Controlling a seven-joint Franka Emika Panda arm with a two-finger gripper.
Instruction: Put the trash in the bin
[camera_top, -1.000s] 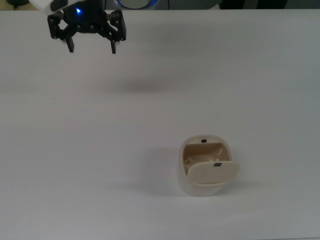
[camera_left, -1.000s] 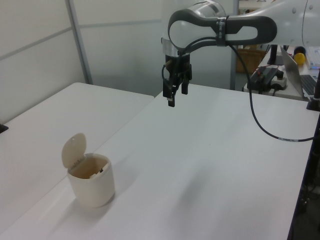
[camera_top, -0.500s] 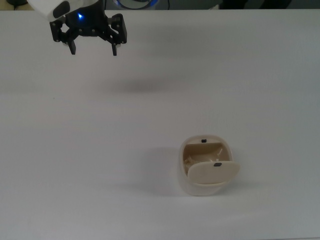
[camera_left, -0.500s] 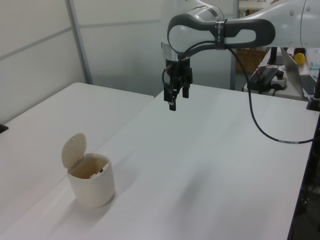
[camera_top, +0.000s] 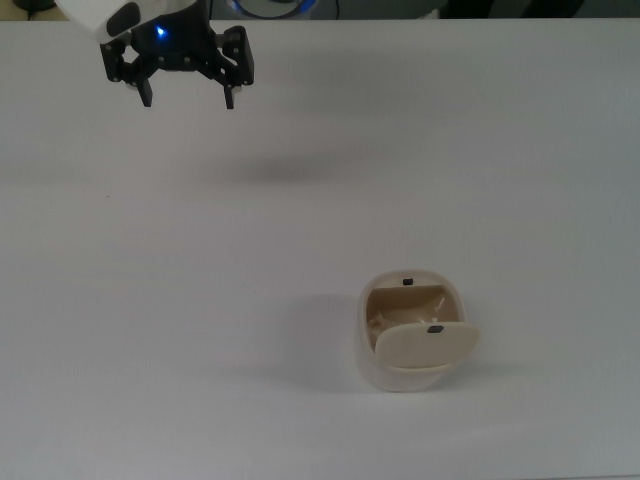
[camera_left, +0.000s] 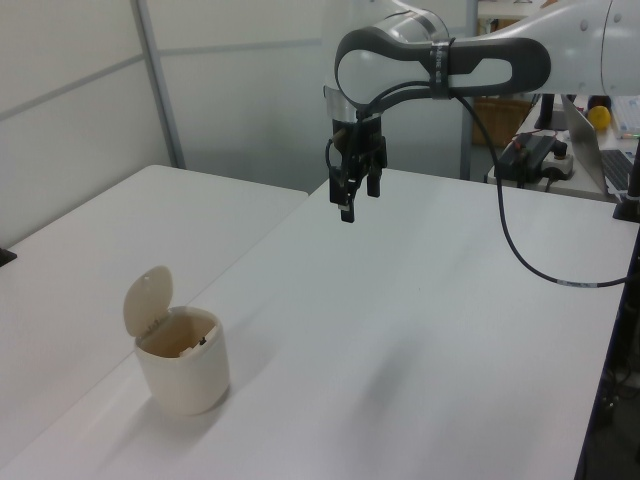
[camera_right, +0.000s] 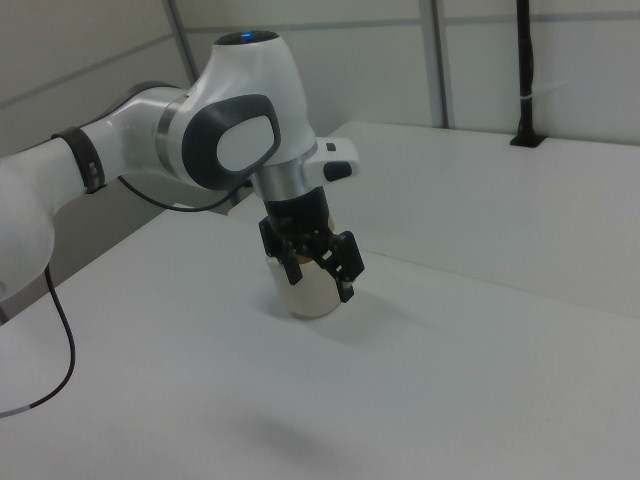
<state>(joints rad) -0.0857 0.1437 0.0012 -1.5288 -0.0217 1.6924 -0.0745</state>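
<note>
The bin (camera_top: 412, 333) stands on the white table (camera_top: 200, 320) with its lid swung open. Well apart from the bin, the gripper (camera_top: 187, 98) hangs above the table, jaws wide open and empty. The trash is not visible.

A white table (camera_top: 150, 300) carries the cream bin (camera_top: 412, 340).

Top view overhead, left and right views oblique, opposite sides, all sharing bin (camera_top: 412, 335)

Bin (camera_top: 412, 345): we see it cream-beige, upright, lid swung open, near the bench's edge at the top view's bottom.
Trash: we cannot spot it.
</note>
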